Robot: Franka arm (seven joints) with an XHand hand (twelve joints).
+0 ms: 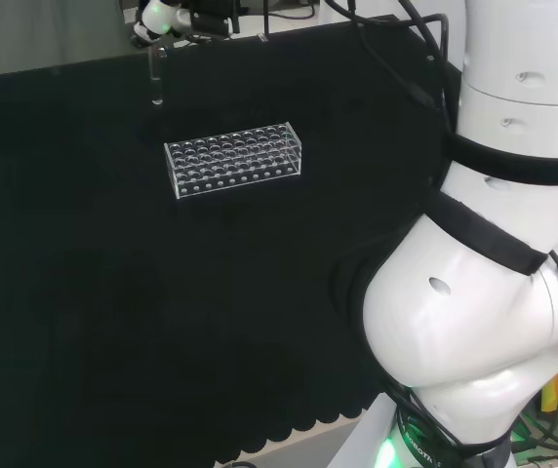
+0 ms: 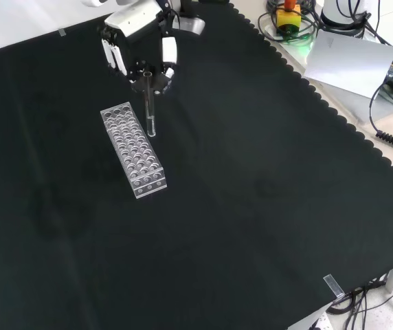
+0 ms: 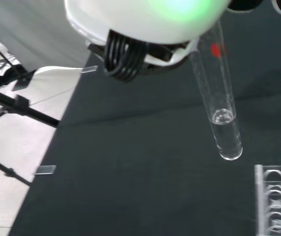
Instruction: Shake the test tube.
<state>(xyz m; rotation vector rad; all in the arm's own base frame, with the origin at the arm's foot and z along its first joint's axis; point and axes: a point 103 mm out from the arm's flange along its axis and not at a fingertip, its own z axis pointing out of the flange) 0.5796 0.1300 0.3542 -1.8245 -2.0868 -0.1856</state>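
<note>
In the head view the hand (image 1: pixel 159 17) hangs high at the far edge of the black cloth (image 1: pixel 84 292), its fingers curled round the top of a clear test tube (image 1: pixel 156 78) that hangs upright below it. The tube's rounded end is in the air, beyond and just to the left of a clear plastic test tube rack (image 1: pixel 233 159) that lies lengthways on the cloth. In the front view the hand (image 2: pixel 141 48) comes in from the top, with the test tube (image 2: pixel 150 110) pinched between its fingers and pointing straight down; the tube's lower end is beside the far end of the rack (image 2: pixel 133 149), on its right, and apart from it. In the wrist view the test tube (image 3: pixel 219 93) slants away from the white underside of the hand (image 3: pixel 145 19); a little clear liquid sits in its bottom, and a corner of the rack (image 3: pixel 277 201) shows just past the tube's tip.
</note>
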